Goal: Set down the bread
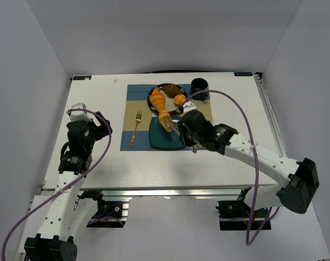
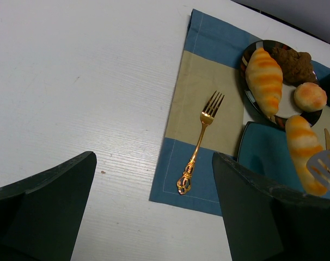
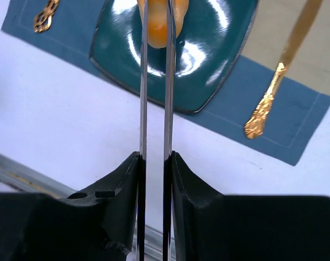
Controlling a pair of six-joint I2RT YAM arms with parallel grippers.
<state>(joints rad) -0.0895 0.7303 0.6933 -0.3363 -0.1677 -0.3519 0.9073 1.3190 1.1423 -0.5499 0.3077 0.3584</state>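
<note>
The right end effector [image 3: 156,157] is clamping a pair of slim, flat-bladed steel tongs [image 3: 144,81], squeezing the blades nearly together. The tongs are pinching one glossy golden-orange croissant-shaped bread roll [image 1: 166,120] at its near end. That roll is sitting over the far edge of the square teal glazed plate [image 3: 208,60]; whether it is touching the plate cannot be told. Just beyond, on the round dark plate [image 2: 246,100], the second golden-orange roll [image 2: 264,80] is lying beside a small round bun [image 2: 310,96] and a dark brown pastry [image 2: 293,62]. The left end effector [image 2: 154,163] is hovering open and empty over the white counter [image 2: 72,81] on the left. The step in hand appears to be the carrying-over. Next, the roll is needing to be lowered onto the middle of the teal plate before the tongs are released.
</note>
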